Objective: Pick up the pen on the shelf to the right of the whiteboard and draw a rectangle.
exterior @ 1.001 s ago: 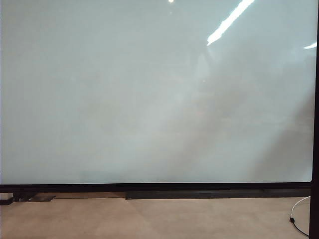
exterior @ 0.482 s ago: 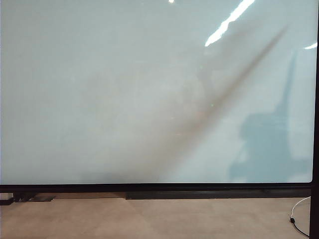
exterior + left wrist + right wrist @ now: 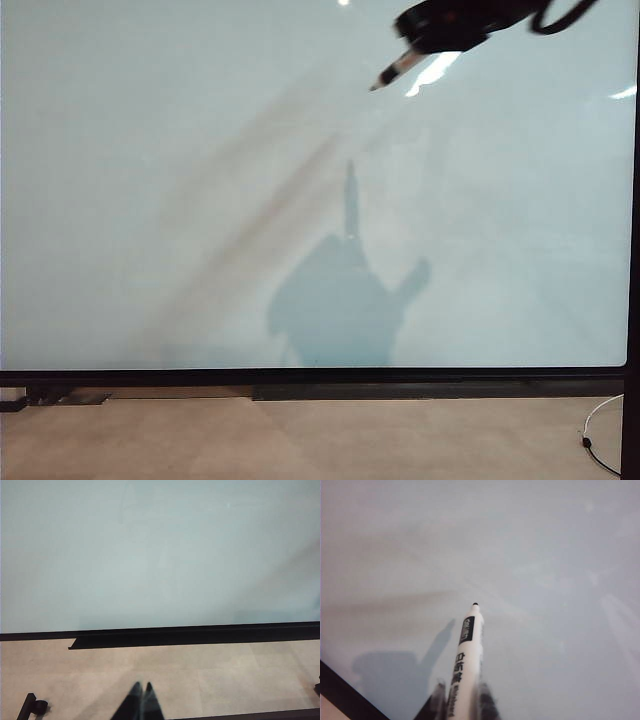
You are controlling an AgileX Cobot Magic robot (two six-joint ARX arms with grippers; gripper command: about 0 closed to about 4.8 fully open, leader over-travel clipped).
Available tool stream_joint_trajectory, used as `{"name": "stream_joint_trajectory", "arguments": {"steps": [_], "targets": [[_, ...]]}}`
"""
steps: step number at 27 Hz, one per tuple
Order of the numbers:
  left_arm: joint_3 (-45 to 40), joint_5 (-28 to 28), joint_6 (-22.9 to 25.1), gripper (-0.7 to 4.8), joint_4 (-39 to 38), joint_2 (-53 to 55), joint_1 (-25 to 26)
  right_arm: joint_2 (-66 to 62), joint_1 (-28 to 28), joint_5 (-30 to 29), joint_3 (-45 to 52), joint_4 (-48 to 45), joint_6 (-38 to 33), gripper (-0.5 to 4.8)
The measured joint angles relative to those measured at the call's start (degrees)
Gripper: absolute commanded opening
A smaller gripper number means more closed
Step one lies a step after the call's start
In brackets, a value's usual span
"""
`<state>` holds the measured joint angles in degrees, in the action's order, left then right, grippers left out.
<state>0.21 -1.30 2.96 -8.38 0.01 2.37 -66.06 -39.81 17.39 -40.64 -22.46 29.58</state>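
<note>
The whiteboard (image 3: 200,200) fills most of the exterior view and shows as a pale surface in both wrist views (image 3: 150,555) (image 3: 545,555). My right gripper (image 3: 428,42) hangs at the top of the exterior view, right of the middle, shut on the pen (image 3: 397,68). The pen's dark tip points down and left, in front of the board. In the right wrist view the white pen (image 3: 469,645) juts out from between the right gripper's (image 3: 462,702) fingers, tip apart from the board. My left gripper (image 3: 141,689) is shut and empty, low over the floor. No rectangle or shelf is in view.
The gripper and pen cast a shadow (image 3: 340,300) on the lower middle of the board. A black ledge (image 3: 400,390) runs under the board's frame. A white cable (image 3: 600,430) lies on the beige floor at the right. A black caster (image 3: 35,707) sits near the left gripper.
My right gripper with the pen has come into the exterior view at the top. Its shadow has slid left across the board, from the lower right to the middle.
</note>
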Motion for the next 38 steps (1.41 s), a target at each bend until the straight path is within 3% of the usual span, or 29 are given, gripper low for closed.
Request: {"name": "stream_joint_trajectory", "arguments": {"steps": [3,8,12,18,29,38], "targets": [[0.0,0.0,0.0,-0.05,0.0,0.0,0.0,-5.8,-1.2,-1.8,-4.5,3.1,0.7,-0.05],[0.0,0.0,0.0,-0.05,0.0,0.0,0.0,-11.5,-1.4,-9.6,-19.0,27.6,4.8,-0.05],[0.0,0.0,0.0,-0.05,0.0,0.0,0.0,-16.3,-2.8,-9.7,-29.5,41.6,10.4,-0.05],[0.0,0.0,0.0,-0.05,0.0,0.0,0.0,-24.6,-4.4,-9.8,-38.6,51.1,14.8,-0.05],[0.0,0.0,0.0,-0.05,0.0,0.0,0.0,-36.9,-5.0,-8.3,-52.3,58.6,20.8,-0.05],[0.0,0.0,0.0,-0.05,0.0,0.0,0.0,-38.1,-5.2,-4.0,-53.6,57.5,23.3,-0.05]]}}
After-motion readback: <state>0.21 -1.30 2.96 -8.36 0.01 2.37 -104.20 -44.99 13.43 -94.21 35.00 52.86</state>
